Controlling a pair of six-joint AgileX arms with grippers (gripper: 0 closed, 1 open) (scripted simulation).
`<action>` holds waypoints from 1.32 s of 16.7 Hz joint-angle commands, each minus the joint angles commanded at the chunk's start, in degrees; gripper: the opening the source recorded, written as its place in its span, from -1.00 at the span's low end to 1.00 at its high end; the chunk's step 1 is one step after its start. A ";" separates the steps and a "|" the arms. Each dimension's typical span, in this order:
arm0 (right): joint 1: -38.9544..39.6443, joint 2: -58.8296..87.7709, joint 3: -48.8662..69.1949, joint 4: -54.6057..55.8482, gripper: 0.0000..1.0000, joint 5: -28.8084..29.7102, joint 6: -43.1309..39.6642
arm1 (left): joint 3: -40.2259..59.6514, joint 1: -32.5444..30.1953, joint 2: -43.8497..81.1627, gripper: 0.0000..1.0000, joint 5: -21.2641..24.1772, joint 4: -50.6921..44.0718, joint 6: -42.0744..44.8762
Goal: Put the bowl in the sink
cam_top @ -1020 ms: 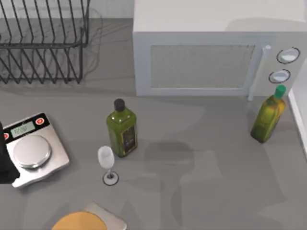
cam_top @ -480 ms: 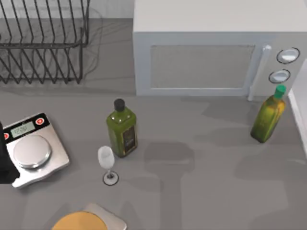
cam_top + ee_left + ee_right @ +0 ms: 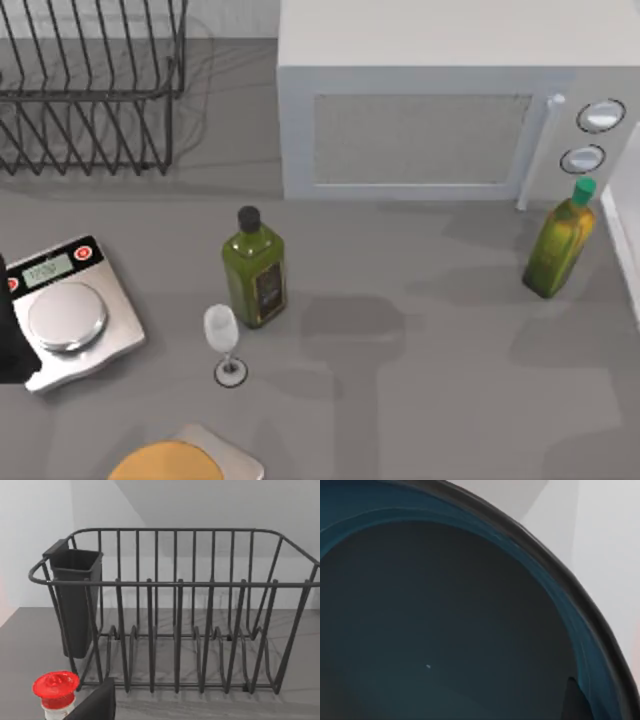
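Note:
The bowl (image 3: pixel 445 625) is seen from very close in the right wrist view: a glossy blue inside under a dark rim, with a white surface behind it. One dark fingertip (image 3: pixel 572 700) of my right gripper lies against the bowl's inner wall just under the rim, so the gripper is shut on the bowl. The sink is out of view. My left arm (image 3: pixel 6 335) stays parked at the table's left edge, beside the scale.
A wire dish rack (image 3: pixel 90 90) stands back left, a white microwave (image 3: pixel 440 110) at the back. Two olive oil bottles (image 3: pixel 255 270) (image 3: pixel 560 245), a wine glass (image 3: pixel 224 340), a steel scale (image 3: pixel 70 320) and a yellow disc (image 3: pixel 165 463) stand around. A red-capped bottle (image 3: pixel 55 690) is near the rack.
Nothing on the table has moved. The soft shadows on the right half of the tabletop have drifted toward the right edge.

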 joint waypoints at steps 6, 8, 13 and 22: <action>-0.30 15.62 -2.29 17.67 -1.00 -0.03 0.41 | 0.00 0.00 0.00 1.00 0.00 0.00 0.00; -0.08 21.58 -3.06 24.92 -1.00 -0.20 0.36 | 0.00 0.00 0.00 1.00 0.00 0.00 0.00; 0.22 34.15 -4.91 39.93 -1.00 -0.08 -0.13 | 0.00 0.00 0.00 1.00 0.00 0.00 0.00; 0.21 37.72 -5.75 43.94 -0.70 0.20 -0.49 | 0.00 0.00 0.00 1.00 0.00 0.00 0.00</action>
